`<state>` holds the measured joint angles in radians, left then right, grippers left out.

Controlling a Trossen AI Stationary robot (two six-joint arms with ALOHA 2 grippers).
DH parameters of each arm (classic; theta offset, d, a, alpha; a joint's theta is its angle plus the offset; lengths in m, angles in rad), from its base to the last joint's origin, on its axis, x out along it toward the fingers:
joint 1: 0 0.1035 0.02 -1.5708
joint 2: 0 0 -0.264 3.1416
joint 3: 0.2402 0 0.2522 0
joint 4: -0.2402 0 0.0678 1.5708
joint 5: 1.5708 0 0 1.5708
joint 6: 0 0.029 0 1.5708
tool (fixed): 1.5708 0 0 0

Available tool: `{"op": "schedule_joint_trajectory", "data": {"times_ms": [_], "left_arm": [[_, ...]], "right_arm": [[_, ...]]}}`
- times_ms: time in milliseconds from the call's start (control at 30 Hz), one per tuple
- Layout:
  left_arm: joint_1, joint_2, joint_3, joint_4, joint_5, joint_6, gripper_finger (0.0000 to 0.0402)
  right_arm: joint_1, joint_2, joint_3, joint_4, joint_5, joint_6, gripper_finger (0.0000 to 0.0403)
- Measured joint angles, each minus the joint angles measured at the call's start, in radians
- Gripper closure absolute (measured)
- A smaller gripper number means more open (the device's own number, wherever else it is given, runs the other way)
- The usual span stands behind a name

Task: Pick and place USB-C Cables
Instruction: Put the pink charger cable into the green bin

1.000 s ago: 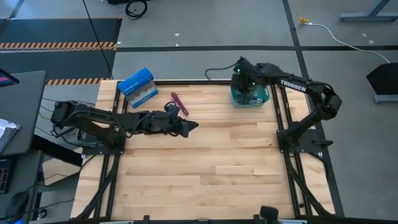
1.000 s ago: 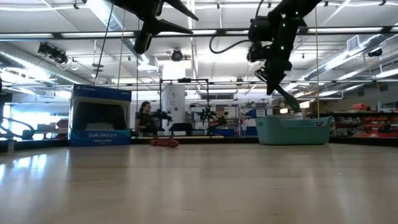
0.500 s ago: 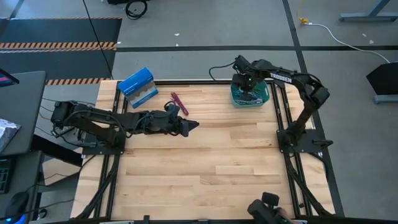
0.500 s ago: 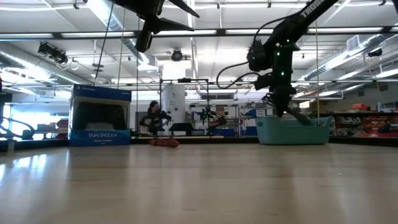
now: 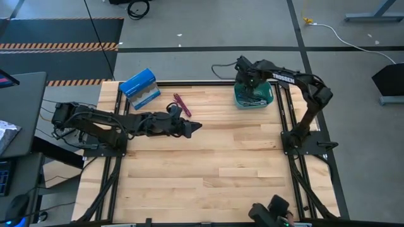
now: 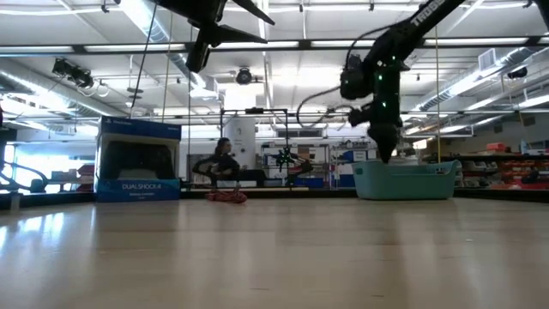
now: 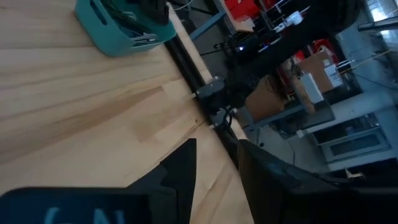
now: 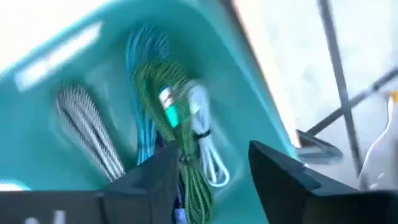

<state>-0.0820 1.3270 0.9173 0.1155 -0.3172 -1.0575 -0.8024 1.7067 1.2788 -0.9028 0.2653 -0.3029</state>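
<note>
The teal bin (image 5: 268, 99) stands at the table's far right, and my right gripper (image 8: 211, 149) hangs open over it, pointing down into it (image 6: 382, 157). Inside the bin lie a green cable bundle (image 8: 163, 87), a blue one (image 8: 146, 46), a white one (image 8: 208, 143) and a grey one (image 8: 87, 124). The green bundle lies below the gap between the fingers. A maroon cable (image 5: 182, 104) lies on the wood at the far middle. My left gripper (image 5: 196, 127) hovers open, high above the table, just near of the maroon cable.
A blue box (image 5: 139, 87) stands at the far left corner of the table. Black frame rails (image 5: 287, 120) run along both sides of the table. Bare wood (image 5: 214, 176) fills the middle and near half. A person (image 6: 225, 159) moves in the room beyond.
My right gripper has gone down toward the teal bin and has turned from slanting to pointing straight down. Its arm has folded in closer over the bin.
</note>
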Motion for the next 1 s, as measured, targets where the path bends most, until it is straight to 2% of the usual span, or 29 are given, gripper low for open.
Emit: {"op": "schedule_joint_trajectory", "data": {"times_ms": [67,233,400,733,867,1000], "left_arm": [[0.006,0.000,0.000,-0.037,-0.006,0.000,0.0276],[0.057,0.000,0.000,-0.281,-0.026,-0.042,0.0276],[0.170,0.000,0.000,-0.533,-0.024,-0.182,0.0276],[0.344,0.005,0.000,-0.557,-0.003,-0.221,0.0276],[0.390,0.031,0.000,-0.593,-0.009,-0.276,0.0276],[0.418,0.082,0.000,-0.589,-0.010,-0.324,0.0276]], "right_arm": [[0.005,-0.027,0.027,-0.013,-0.036,0.108,0.0189],[0.035,-0.095,0.106,-0.004,-0.286,0.322,0.0176],[0.113,-0.132,0.186,-0.017,-0.424,0.442,0.0181],[0.280,-0.163,0.224,0.054,-0.581,0.523,0.0183],[0.323,-0.162,0.224,0.114,-0.591,0.579,0.0183],[0.350,-0.162,0.224,0.184,-0.652,0.646,0.0183]]}}
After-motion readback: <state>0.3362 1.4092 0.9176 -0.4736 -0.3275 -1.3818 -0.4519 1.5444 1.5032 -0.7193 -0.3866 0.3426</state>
